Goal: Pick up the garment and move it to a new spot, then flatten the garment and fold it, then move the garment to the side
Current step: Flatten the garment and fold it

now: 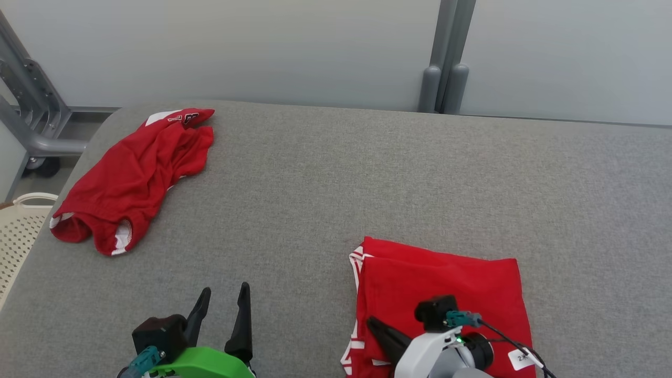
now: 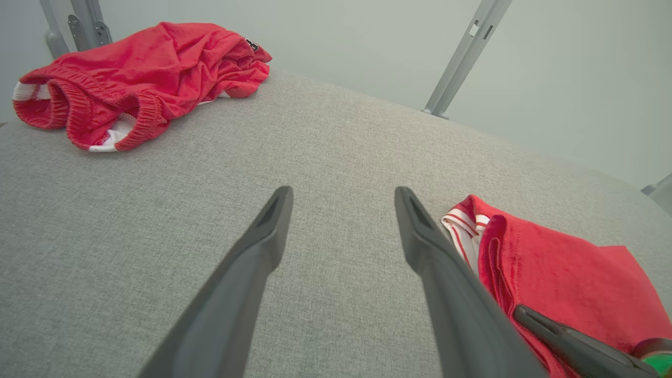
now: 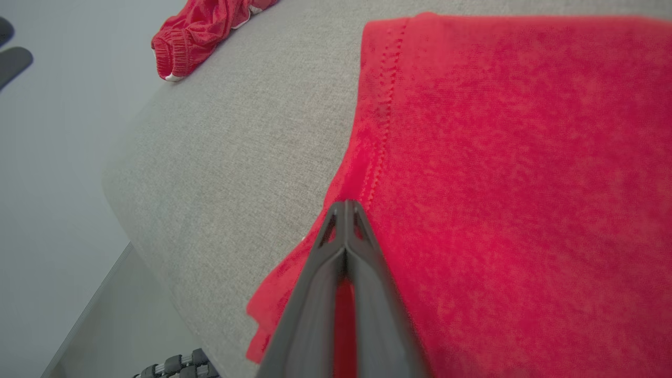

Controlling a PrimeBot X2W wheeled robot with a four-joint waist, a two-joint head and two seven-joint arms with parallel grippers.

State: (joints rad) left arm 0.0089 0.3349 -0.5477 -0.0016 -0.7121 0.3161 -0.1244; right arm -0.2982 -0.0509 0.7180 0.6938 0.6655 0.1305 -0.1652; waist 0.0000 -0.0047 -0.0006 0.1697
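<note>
A folded red garment (image 1: 446, 278) with white trim lies flat at the near right of the grey padded table (image 1: 367, 173). My right gripper (image 1: 374, 323) is at its left edge. In the right wrist view, this gripper (image 3: 345, 203) is shut, its tips pinching the hemmed edge of the garment (image 3: 525, 157). My left gripper (image 1: 225, 289) hovers open over bare table at the near left, holding nothing. The left wrist view shows this gripper (image 2: 344, 191) with jaws wide apart and the folded garment (image 2: 567, 283) just to its right.
A second red garment (image 1: 131, 184), crumpled, lies at the far left corner of the table. A pale perforated basket (image 1: 21, 231) stands off the table's left edge, below a grey metal frame (image 1: 31, 115). A grey post (image 1: 446, 63) rises behind the table.
</note>
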